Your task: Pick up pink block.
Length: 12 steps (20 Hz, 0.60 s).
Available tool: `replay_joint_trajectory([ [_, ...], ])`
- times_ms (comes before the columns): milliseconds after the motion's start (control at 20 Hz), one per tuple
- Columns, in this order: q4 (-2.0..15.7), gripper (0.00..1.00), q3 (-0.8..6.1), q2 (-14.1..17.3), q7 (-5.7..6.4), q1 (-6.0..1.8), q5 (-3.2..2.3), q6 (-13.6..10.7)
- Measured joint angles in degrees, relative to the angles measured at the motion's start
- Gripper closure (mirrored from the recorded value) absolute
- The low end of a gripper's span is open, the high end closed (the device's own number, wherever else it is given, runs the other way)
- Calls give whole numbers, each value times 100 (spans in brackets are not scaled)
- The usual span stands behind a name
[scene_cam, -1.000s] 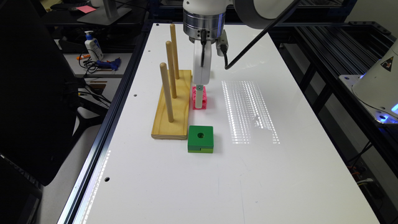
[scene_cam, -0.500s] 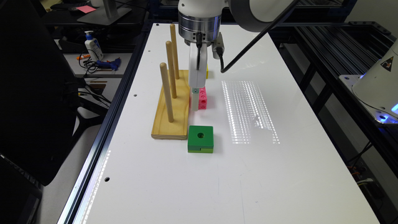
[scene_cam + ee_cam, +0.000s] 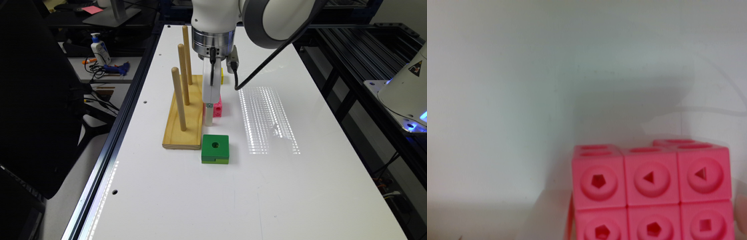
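The pink block (image 3: 218, 108) lies on the white table (image 3: 267, 186), just to the exterior view's right of the wooden peg stand. It is a small bright pink oblong of joined cubes with holes in its faces. My gripper (image 3: 209, 115) hangs straight down over the block's left side, its white tip close to the table between the stand and the block. In the wrist view the pink block (image 3: 652, 192) sits very near the camera, resting on the white surface. Whether the gripper touches the block, I cannot tell.
A wooden stand (image 3: 185, 115) with three upright pegs is right beside the gripper on the exterior view's left. A green square block (image 3: 215, 149) lies nearer the camera. A yellow cube (image 3: 222, 76) sits behind the gripper. The table's left edge (image 3: 110, 156) is close.
The gripper has shifted a little toward the exterior view's left and come down beside the pink block. The block has stayed where it was on the table.
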Motion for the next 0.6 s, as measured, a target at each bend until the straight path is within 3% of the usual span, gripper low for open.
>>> replay_joint_trajectory([
  [100,4,0,0,2,0,0,0,0],
  [150,3,100,0,2,0,-1,0,0],
  [600,2,100,0,0,0,-1,0,-4],
])
